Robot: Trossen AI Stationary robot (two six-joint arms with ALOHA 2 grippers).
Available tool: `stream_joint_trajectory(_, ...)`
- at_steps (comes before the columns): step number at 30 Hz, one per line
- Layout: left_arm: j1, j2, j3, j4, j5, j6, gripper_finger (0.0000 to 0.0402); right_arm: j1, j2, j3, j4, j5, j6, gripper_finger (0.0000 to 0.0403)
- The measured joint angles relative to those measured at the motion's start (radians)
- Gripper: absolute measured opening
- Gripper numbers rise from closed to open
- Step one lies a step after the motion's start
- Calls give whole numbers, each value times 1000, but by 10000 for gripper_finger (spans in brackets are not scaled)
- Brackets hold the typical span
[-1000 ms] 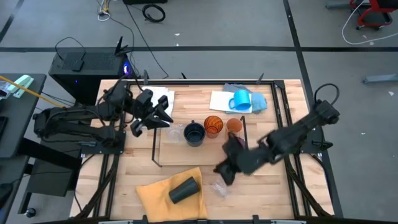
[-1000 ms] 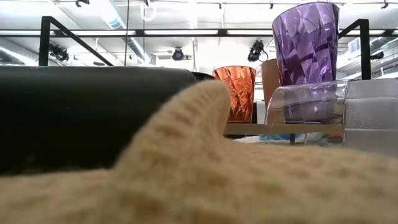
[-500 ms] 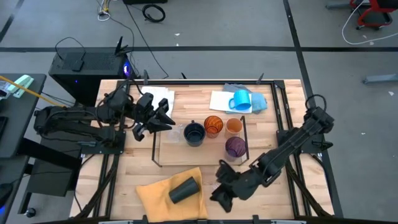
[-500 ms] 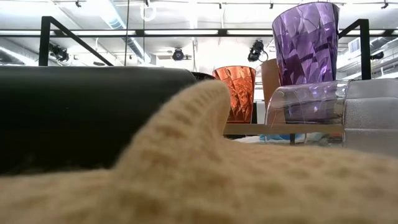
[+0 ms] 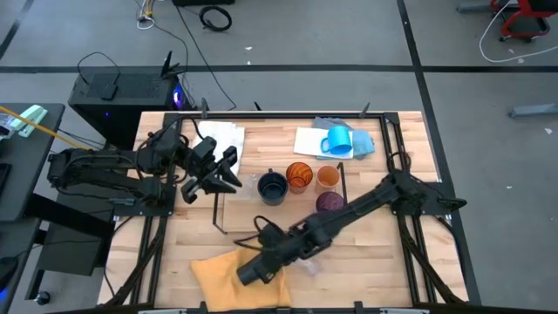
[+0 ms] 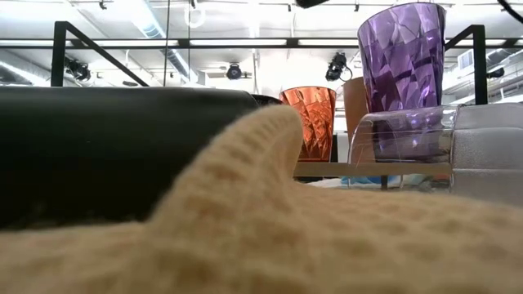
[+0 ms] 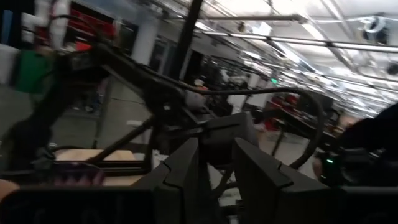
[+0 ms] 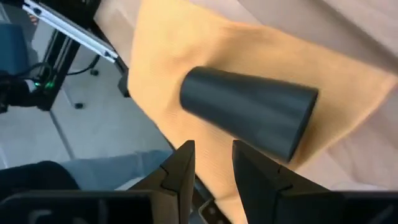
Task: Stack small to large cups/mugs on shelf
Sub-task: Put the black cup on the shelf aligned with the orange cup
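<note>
The low light-wood shelf with its thin black wire frame (image 5: pixel 253 205) carries five cups in the high view: a clear cup, a dark navy mug (image 5: pixel 272 187), a faceted orange cup (image 5: pixel 299 175), a smaller orange cup (image 5: pixel 329 176) and a purple translucent faceted cup (image 5: pixel 329 203). They stand side by side, not nested, so the stacking looks only partly done. Still off the shelf are the tapered black cup (image 5: pixel 255 267), lying on its side on the folded mustard-yellow cloth (image 5: pixel 218 275) at the counter's near edge, the bright blue handled mug (image 5: pixel 337 139) on a white sheet (image 5: pixel 359 142) at the far side, and a small clear glass (image 6: pixel 400 135) lying near the yellow cloth.

The right pincer (image 8: pixel 211 163) reaches out above the black cup, its fingers a narrow gap apart and holding nothing. The left pincer (image 5: pixel 228 172) hangs by the shelf's left end, also narrowly parted and empty.

The right wrist view shows what the high view hides under the arm: the black cup's whole length, untouched, with the fingers short of it. The low view alone shows the clear glass plainly and the cups' faceted walls, but the yellow cloth blocks most of the shelf there
</note>
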Motion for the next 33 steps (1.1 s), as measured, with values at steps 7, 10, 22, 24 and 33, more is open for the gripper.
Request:
stream_joint_trajectory(7,0,0,0,1,87,0,107,-14,46,14,-27,-105,101,115)
stream_joint_trajectory(10,0,0,0,1,108,-1,107,-20,50,14,-53,-108,145,115)
stream_joint_trajectory(22,0,0,0,1,134,-1,107,-70,52,-12,-101,-105,163,115)
stream_joint_trajectory(24,0,0,0,1,134,-1,107,-73,52,-23,-105,-109,166,115)
stream_joint_trajectory(33,0,0,0,1,134,0,107,-77,52,-38,-113,-113,168,115)
